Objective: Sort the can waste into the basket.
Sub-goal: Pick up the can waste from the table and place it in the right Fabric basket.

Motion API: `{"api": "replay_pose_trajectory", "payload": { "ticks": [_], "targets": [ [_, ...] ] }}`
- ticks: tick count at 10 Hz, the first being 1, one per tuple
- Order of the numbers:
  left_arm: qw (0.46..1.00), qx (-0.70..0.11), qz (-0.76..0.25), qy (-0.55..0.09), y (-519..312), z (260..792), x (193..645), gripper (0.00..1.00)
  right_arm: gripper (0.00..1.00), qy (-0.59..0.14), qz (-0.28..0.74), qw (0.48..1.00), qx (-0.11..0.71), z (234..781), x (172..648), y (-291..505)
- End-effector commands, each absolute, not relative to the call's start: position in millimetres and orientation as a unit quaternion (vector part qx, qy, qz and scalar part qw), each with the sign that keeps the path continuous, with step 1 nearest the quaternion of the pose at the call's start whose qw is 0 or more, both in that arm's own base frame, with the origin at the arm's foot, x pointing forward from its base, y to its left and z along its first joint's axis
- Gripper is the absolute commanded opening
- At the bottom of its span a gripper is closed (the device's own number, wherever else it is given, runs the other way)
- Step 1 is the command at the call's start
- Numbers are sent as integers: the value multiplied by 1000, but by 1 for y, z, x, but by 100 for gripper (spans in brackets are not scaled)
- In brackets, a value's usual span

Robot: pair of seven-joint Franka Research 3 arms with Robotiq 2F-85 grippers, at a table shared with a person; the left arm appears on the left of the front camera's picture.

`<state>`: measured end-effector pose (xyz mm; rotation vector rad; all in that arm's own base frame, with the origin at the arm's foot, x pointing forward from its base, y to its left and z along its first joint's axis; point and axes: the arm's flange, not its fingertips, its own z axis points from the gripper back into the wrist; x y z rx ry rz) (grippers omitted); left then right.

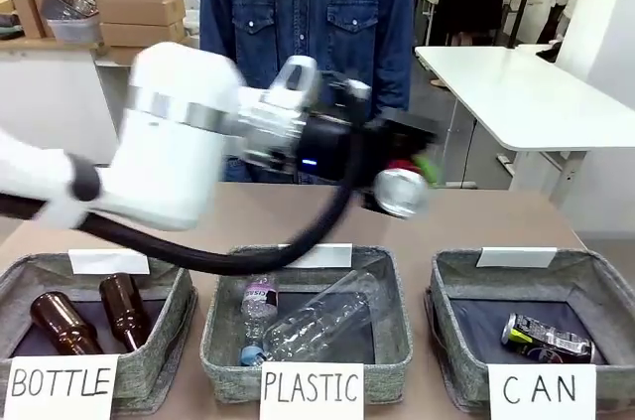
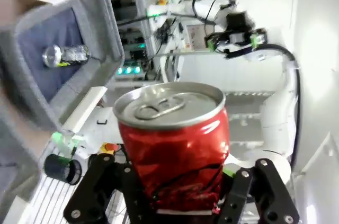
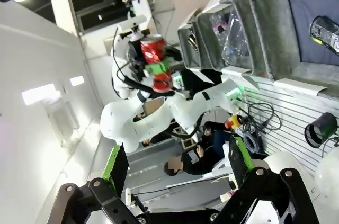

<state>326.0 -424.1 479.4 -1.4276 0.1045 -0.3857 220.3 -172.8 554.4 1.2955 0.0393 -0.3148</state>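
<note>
A dented red can (image 1: 400,192) with a silver top hangs in the air above the table, left of the CAN basket (image 1: 451,271). My left gripper (image 1: 409,178) is shut on it, having reached across from the left. In the left wrist view the red can (image 2: 175,144) stands between the black fingers (image 2: 92,192). A dark printed can (image 1: 544,338) lies inside the CAN basket; it also shows as the dark can (image 2: 66,54) in the basket (image 2: 106,28). My right gripper (image 3: 177,166) is open and holds nothing, with its green pads (image 3: 116,168) wide apart.
The BOTTLE basket (image 1: 179,301) at the front left holds two brown glass bottles (image 1: 124,309). The PLASTIC basket (image 1: 397,311) in the middle holds clear plastic bottles (image 1: 317,321). A person in a denim shirt (image 1: 308,3) stands at the far side.
</note>
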Motion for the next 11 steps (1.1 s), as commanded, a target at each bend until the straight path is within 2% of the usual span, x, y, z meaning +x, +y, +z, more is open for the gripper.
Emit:
{"api": "replay_pose_trajectory", "payload": {
  "ticks": [1,2,5,6,7,9,11],
  "targets": [
    [767,-597,-217,85,-510,471,360,0,100,-31,-182,772,608,571,195,-214],
    [783,-574,-219,97,-548,464,372,0,100,-71,-214,757,613,575,172,-254],
    [829,-477,-265,122,-631,444,385,0,100,-100,-264,720,634,548,125,-316],
    [842,-443,-285,115,-653,442,378,0,100,-103,-273,703,649,539,121,-324],
    [857,-402,-307,100,-670,443,366,0,100,-102,-272,727,622,556,122,-302],
    [864,-345,-352,104,-678,446,338,0,100,-102,-272,727,622,556,122,-302],
    [868,-288,-400,66,-677,452,311,0,100,-102,-272,727,622,556,122,-302]
  ]
}}
